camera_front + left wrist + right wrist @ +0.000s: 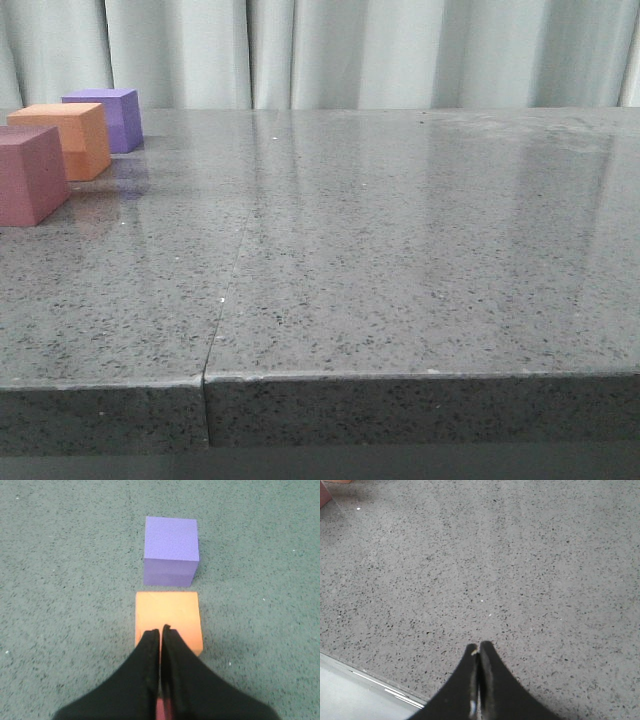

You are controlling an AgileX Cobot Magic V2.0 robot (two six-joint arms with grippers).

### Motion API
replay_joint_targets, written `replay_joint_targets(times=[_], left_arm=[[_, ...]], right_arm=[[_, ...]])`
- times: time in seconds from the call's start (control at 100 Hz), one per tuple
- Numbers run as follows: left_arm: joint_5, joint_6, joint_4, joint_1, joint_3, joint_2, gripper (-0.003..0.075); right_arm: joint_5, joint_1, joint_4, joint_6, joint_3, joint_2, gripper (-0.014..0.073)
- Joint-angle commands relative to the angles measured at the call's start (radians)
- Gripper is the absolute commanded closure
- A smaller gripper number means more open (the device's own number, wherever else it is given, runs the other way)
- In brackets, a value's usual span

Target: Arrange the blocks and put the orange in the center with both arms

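Three cubes stand in a row at the far left of the table in the front view: the pink cube [30, 174] nearest, the orange cube [70, 139] in the middle, the purple cube [109, 118] farthest. In the left wrist view my left gripper [160, 629] is shut and empty above the orange cube [167, 614], with the purple cube [170, 550] beyond it and a sliver of pink [161, 711] behind the fingers. My right gripper [479, 646] is shut and empty over bare table. Neither gripper shows in the front view.
The grey speckled table [400, 250] has a seam [225, 290] running front to back. Its front edge [380, 685] lies close to my right gripper. A pink cube corner [324, 495] shows far off in the right wrist view. A curtain hangs behind.
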Motion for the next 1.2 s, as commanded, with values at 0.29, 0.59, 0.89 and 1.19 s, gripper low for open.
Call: replay_joint_targets(times=[0.29, 0.59, 0.89, 1.19], left_arm=[[-0.172, -0.011, 0.009, 0.003, 0.219, -0.290, 0.0741], [-0.192, 0.005, 0.007, 0.003, 0.409, -0.507, 0.0741], [-0.154, 0.005, -0.003, 0.003, 0.523, -0.628, 0.0741], [-0.191, 0.005, -0.017, 0.003, 0.677, -0.765, 0.0741]], right_arm=[[-0.072, -0.001, -0.004, -0.005, -0.025, -0.003, 0.0663], [-0.072, -0.001, -0.004, -0.005, -0.025, -0.003, 0.0663], [-0.072, -0.001, -0.004, -0.005, -0.025, -0.003, 0.0663], [-0.072, -0.001, -0.004, -0.005, -0.025, -0.003, 0.0663]])
